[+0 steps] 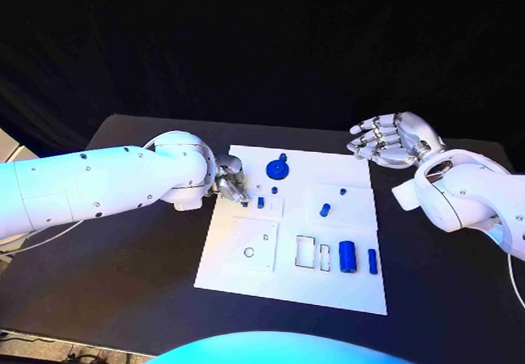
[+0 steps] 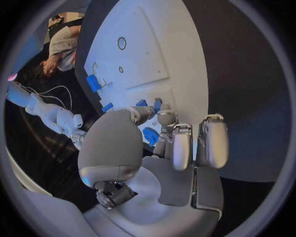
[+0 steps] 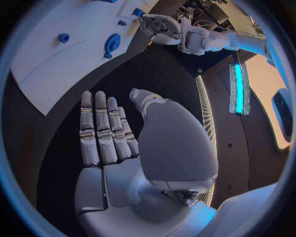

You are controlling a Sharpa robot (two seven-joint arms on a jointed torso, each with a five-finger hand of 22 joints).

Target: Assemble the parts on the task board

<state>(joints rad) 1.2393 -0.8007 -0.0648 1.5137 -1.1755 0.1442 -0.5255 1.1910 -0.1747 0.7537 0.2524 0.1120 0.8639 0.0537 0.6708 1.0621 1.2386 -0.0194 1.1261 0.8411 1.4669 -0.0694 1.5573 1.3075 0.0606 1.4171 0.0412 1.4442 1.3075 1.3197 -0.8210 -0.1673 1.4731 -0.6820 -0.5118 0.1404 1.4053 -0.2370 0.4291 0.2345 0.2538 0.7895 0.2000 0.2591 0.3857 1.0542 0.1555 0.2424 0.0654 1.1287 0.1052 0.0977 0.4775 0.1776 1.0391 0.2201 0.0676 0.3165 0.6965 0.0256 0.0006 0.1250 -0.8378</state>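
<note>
Robot hands at the task board [image 1: 247, 266] on a black table [image 1: 130, 281].
The left hand [image 1: 228, 183] pinches a small blue part [image 1: 261, 202] at the board's left edge; the right hand [image 1: 391, 139] hovers empty, fingers together, beyond the far right corner.

A black table [image 1: 119, 265] stands before a black curtain [image 1: 268, 45]; a thin white cable [image 1: 27, 240] lies at its left edge

White task board [image 1: 247, 270], blue parts [image 1: 348, 256] scattered
</note>
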